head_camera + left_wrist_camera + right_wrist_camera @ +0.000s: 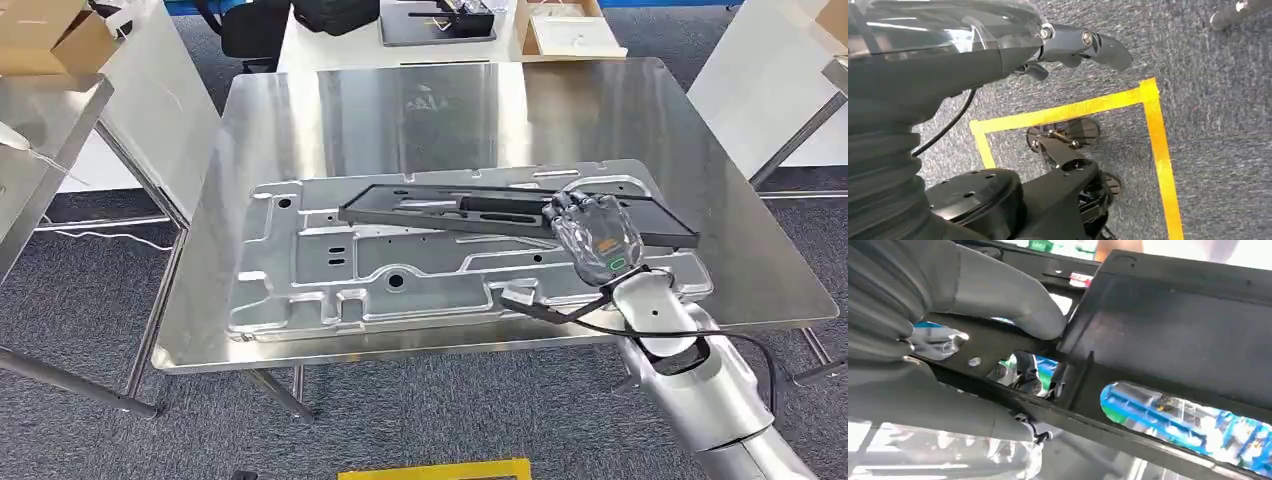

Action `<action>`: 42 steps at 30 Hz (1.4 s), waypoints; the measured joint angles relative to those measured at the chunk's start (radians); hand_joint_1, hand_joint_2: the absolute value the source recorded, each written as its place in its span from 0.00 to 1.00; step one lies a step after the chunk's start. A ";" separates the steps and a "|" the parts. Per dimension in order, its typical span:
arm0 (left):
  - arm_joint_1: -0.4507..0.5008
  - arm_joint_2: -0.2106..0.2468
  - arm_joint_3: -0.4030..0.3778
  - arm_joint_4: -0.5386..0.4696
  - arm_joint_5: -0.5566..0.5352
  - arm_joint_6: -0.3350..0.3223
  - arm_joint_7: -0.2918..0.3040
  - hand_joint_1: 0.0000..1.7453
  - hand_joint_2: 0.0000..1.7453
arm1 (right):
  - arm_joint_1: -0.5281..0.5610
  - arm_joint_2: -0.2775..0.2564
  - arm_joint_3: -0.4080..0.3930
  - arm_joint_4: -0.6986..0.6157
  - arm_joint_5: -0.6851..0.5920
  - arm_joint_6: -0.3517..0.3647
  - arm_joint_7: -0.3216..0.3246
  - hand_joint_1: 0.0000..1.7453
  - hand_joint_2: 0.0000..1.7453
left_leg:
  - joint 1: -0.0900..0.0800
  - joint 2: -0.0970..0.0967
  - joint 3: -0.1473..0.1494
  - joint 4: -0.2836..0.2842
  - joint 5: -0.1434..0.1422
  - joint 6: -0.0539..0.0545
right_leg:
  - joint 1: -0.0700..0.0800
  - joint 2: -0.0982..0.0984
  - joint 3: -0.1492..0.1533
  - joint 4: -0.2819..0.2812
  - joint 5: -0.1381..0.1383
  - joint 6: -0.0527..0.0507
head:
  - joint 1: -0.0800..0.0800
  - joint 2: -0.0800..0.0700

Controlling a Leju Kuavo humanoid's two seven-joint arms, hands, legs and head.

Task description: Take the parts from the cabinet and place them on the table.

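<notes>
Head view: right hand [595, 235] clamped on black frame [500, 212] in the air above silver panel [400, 265]; early release risks a fall. Left hand [1073, 45] fingers unclear.

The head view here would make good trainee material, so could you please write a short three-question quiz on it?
1. True or false: the right hand grips the black part.
2. What is the black part held above? A) the carpet B) the silver plate C) a cardboard box
3. Fill in: the silver plate lies on the steel ____.

Key: 1 true, it is closed on the part near one end, as the right wrist view also shows. 2 B. 3 table.
</notes>
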State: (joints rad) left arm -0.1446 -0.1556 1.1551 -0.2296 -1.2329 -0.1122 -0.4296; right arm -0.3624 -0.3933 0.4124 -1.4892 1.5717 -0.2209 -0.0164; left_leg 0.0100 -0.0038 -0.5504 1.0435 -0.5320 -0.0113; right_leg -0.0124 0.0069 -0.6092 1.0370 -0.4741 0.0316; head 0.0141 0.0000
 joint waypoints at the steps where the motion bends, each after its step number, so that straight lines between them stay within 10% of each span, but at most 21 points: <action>1: -0.001 0.000 -0.005 0.000 -0.001 0.000 -0.002 0.00 1.00 | 0.005 0.003 0.007 0.019 -0.002 -0.014 -0.010 1.00 1.00 | 0.000 0.000 0.000 0.000 0.000 0.000 | 0.000 0.000 0.000 0.000 0.000 0.000 | 0.000 0.000; 24: -0.012 -0.008 -0.041 0.000 0.010 0.032 -0.021 0.00 1.00 | 0.118 0.015 0.016 0.141 -0.002 -0.079 -0.037 1.00 1.00 | 0.000 0.000 0.001 0.000 0.000 0.000 | 0.000 0.000 0.000 -0.001 0.000 0.000 | 0.000 0.000; 25: -0.012 -0.008 -0.042 0.000 0.012 0.038 -0.021 0.00 1.00 | 0.124 0.009 0.009 0.141 -0.002 -0.083 -0.032 0.00 0.00 | 0.000 0.000 0.001 0.000 0.000 0.000 | 0.000 0.000 0.001 -0.001 0.000 0.000 | 0.000 0.000; 33: -0.011 -0.008 -0.045 0.000 0.031 0.080 -0.016 0.00 1.00 | 0.189 -0.023 -0.055 0.140 -0.002 -0.088 -0.008 0.00 0.00 | 0.000 0.000 0.001 0.000 0.000 0.000 | 0.000 0.000 0.001 -0.001 0.000 0.000 | 0.000 0.000; 34: -0.012 -0.007 -0.046 0.000 0.031 0.081 -0.017 0.00 0.00 | 0.194 -0.026 -0.057 0.140 -0.002 -0.088 -0.005 0.00 0.00 | 0.000 0.001 0.001 0.000 0.000 0.000 | 0.000 0.000 0.001 -0.001 0.000 0.000 | 0.000 0.000; 42: -0.012 -0.008 -0.054 0.000 0.031 0.080 -0.021 0.00 0.00 | 0.219 -0.030 -0.080 0.139 -0.002 -0.093 0.002 0.00 0.00 | 0.000 0.001 0.001 0.000 0.000 0.000 | 0.000 0.000 0.001 -0.001 0.000 0.000 | 0.000 0.000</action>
State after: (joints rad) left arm -0.1561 -0.1633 1.1009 -0.2300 -1.2020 -0.0317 -0.4505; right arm -0.1432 -0.4231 0.3326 -1.3504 1.5694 -0.3140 -0.0141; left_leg 0.0096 -0.0032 -0.5490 1.0438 -0.5323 -0.0110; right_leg -0.0126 0.0069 -0.6078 1.0360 -0.4741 0.0316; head 0.0141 0.0000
